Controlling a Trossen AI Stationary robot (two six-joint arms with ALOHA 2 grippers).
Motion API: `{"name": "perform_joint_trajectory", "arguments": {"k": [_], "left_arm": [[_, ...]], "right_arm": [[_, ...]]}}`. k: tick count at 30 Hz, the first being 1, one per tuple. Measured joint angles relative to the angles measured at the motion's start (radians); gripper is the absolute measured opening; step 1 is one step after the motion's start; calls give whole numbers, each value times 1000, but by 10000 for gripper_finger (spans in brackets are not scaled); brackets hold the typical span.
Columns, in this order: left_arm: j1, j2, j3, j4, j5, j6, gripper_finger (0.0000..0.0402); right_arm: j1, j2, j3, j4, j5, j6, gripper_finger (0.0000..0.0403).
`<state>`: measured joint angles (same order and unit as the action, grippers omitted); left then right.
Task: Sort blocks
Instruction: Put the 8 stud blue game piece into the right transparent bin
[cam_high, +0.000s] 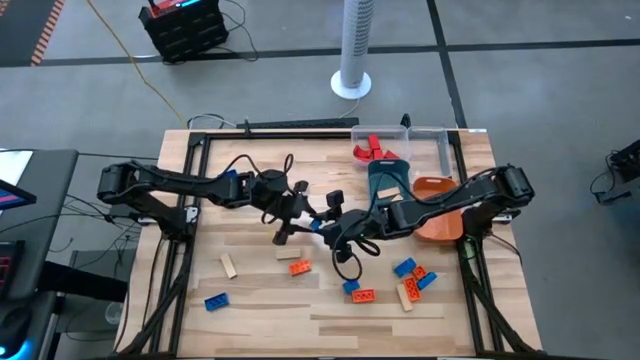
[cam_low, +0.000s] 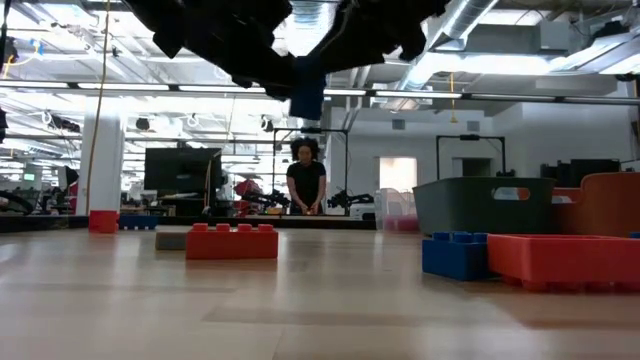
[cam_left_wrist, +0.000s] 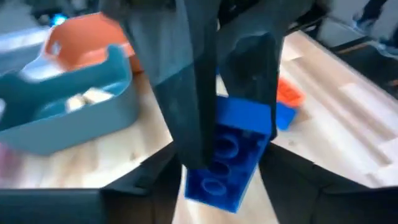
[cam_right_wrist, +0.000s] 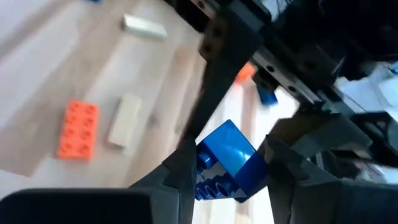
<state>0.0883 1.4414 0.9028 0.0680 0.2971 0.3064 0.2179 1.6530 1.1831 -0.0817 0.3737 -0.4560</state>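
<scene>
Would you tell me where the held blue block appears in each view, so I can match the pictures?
High: blue block at table centre, where the arms meet.
Low: top centre, hanging under the arms.
Left wrist: lower centre.
Right wrist: bottom centre.
Landmark: teal tray, right in low, left in left wrist; not in right wrist.

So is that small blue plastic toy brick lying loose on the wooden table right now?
No: the blue brick is pinched between the two dark fingers of a gripper, lifted above the wooden table.
</scene>
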Motion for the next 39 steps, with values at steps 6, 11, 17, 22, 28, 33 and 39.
{"name": "perform_joint_trajectory", "arguments": {"k": [6,11,17,22,28,33,39], "left_arm": [[15,-1,0,-38,-73,8,266],[43,-5,0,-119,-86,-25,281],[47,-5,0,-196,-196,-97,277],[47,-5,0,-198,-275,-161,275],[37,-5,0,-190,-296,-212,274],[-16,-39,-12,-215,-305,-200,274],[-101,-133,-79,-219,-424,-169,274]], "right_arm": [[7,-27,0,-96,38,36,142],[11,-74,-1,-281,175,146,142],[-18,-188,0,-614,338,438,143],[-148,-257,0,-924,445,794,144],[-431,-261,-2,-1178,434,1052,144],[-657,-259,-60,-1119,305,947,145],[-869,-258,-146,-972,190,771,146]]}}
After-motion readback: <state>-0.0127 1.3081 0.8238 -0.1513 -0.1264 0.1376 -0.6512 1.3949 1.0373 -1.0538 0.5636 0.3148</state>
